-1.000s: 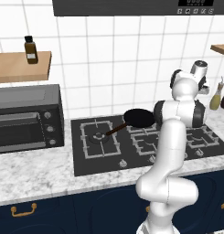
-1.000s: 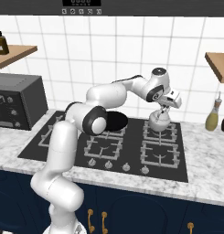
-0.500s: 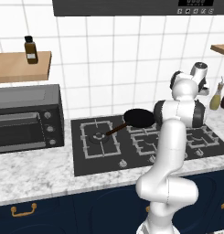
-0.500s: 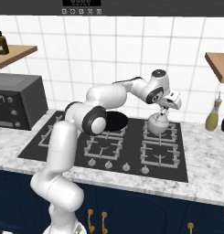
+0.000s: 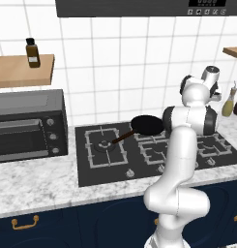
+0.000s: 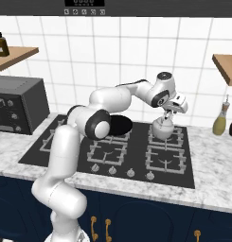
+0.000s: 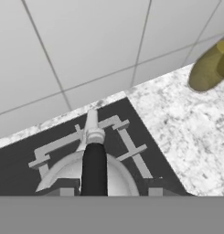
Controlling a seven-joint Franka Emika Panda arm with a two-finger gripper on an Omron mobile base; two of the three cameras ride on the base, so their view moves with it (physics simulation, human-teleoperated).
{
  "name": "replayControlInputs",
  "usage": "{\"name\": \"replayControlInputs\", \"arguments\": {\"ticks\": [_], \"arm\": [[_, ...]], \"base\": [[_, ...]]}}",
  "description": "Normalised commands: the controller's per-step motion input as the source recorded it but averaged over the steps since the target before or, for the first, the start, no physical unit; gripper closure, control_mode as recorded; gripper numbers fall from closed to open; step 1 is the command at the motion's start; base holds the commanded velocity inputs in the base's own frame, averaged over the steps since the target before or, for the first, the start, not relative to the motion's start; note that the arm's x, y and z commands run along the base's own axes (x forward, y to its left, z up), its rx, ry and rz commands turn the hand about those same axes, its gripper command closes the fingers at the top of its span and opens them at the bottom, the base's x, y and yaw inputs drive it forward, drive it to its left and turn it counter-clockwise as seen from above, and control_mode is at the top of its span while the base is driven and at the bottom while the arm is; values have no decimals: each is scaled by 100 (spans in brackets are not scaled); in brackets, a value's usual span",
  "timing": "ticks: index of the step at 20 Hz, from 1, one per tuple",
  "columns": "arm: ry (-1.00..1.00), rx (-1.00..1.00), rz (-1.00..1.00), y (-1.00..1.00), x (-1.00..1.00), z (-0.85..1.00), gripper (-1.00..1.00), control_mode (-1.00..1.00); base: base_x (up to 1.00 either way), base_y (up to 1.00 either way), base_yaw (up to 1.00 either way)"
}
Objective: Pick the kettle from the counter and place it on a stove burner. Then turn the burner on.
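- The kettle [image 6: 162, 128] sits on the back right burner of the stove [image 6: 65, 149], straight under the fingers [image 6: 167, 115]. In the hand view its dark handle [image 7: 94, 170] runs up between the two finger tips [image 7: 62, 187], one on each side of it.
- Whether the fingers press on the handle or stand slightly apart from it, I cannot tell.
- The kettle is small, rounded and silvery-white, with a pale spout [image 7: 91, 122] pointing toward the tiled wall.
- Left of the fingers a round black frying pan [image 6: 118, 125] lies on the stove, its handle [image 5: 121, 137] pointing away to the left.
- The stove is flat and black with grey metal grates.
- Right of the fingers the marbled desk [image 6: 217, 158] lies bare up to an olive-green glass bottle [image 6: 220, 119] near the wall, well apart from the kettle.
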Motion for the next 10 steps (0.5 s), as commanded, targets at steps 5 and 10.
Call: {"name": "replayControlInputs", "arguments": {"ticks": [5, 10], "arm": [[0, 0, 0, 0, 0, 2, -100, -100], [0, -4, 0, 12, 0, 13, -100, -100]], "base": [[0, 0, 0], [0, 0, 0]]}}
